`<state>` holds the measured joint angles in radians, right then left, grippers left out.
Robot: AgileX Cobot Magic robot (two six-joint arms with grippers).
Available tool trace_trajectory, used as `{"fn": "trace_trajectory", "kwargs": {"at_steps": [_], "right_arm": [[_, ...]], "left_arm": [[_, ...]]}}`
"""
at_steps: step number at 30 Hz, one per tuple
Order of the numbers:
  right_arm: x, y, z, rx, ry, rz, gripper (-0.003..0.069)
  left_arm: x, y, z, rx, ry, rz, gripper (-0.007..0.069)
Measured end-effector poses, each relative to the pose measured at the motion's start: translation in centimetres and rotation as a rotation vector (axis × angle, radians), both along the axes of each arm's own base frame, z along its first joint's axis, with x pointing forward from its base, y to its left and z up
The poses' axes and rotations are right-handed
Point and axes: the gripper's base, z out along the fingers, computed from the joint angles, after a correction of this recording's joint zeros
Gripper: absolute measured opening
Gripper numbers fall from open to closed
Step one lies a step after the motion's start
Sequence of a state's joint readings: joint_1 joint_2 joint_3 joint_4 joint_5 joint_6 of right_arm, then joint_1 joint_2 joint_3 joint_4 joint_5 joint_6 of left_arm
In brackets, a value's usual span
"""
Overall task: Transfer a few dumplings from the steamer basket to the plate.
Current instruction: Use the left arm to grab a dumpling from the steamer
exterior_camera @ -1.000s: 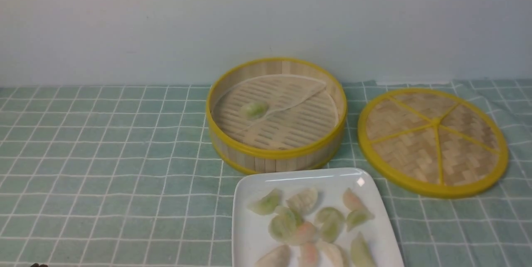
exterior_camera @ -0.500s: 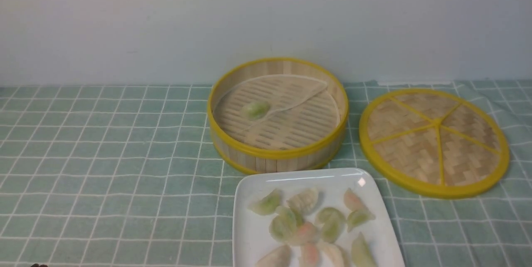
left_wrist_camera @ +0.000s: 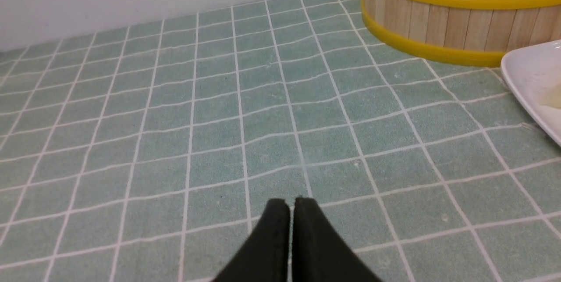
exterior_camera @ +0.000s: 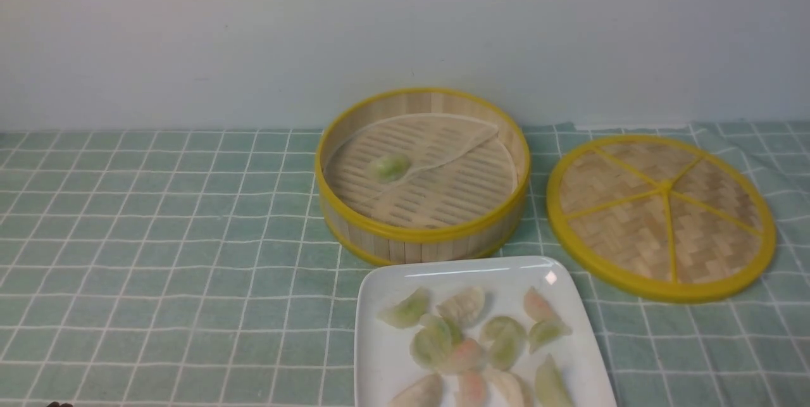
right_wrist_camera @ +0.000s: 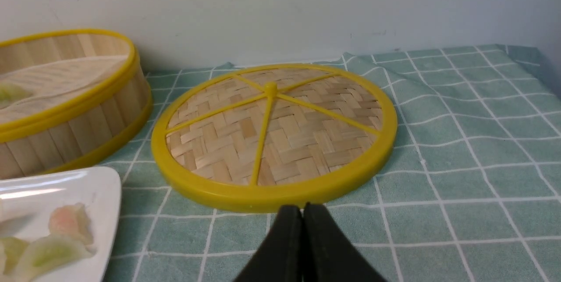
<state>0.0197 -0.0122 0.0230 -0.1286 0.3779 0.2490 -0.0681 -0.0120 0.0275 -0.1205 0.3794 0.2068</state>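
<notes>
"What's the biggest thing there?"

"The worktop (exterior_camera: pixel 190 280), under a green cloth with white grid lines. By its far edge, around the middle, sits the round bamboo basket (exterior_camera: pixel 417 234), its slatted floor partly covered by a thin pale sheet (exterior_camera: pixel 443 135)."

"And the lid?"

"The woven lid (exterior_camera: pixel 633 223) lies flat towards the worktop's far right corner, apart from the basket. It has a yellow rim and 5 yellow spokes."

"Where's the plate?"

"The white plate (exterior_camera: pixel 366 331) is just beside the basket, on the side towards the worktop's near edge. I can't tell if they touch."

"How are the grippers?"

"Both narrow. The left gripper (left_wrist_camera: pixel 291 214) has its 2 dark tips drawn together above the cloth; the right gripper (right_wrist_camera: pixel 303 218) is closed up too, with the lid in its camera's view."

"Now the dumplings?"

"At least 10 dumplings (exterior_camera: pixel 465 306) are on the plate: green, pinkish and whitish, several overlapping near its middle. 1 green dumpling (exterior_camera: pixel 390 167) lies in the basket, left of its centre, beside the sheet's slanting edge."
</notes>
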Motion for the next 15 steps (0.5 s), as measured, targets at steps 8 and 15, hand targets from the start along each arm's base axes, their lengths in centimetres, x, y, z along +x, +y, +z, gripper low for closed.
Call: {"fn": "trace_trajectory", "kwargs": {"at_steps": [8,15], "right_arm": [[0.0,0.0,0.0,0.0,0.0,0.0,-0.0014],[0.0,0.0,0.0,0.0,0.0,0.0,-0.0014]], "left_arm": [[0.0,0.0,0.0,0.0,0.0,0.0,-0.0006],[0.17,-0.15,0.54,-0.103,-0.058,0.012,-0.0006]]}}
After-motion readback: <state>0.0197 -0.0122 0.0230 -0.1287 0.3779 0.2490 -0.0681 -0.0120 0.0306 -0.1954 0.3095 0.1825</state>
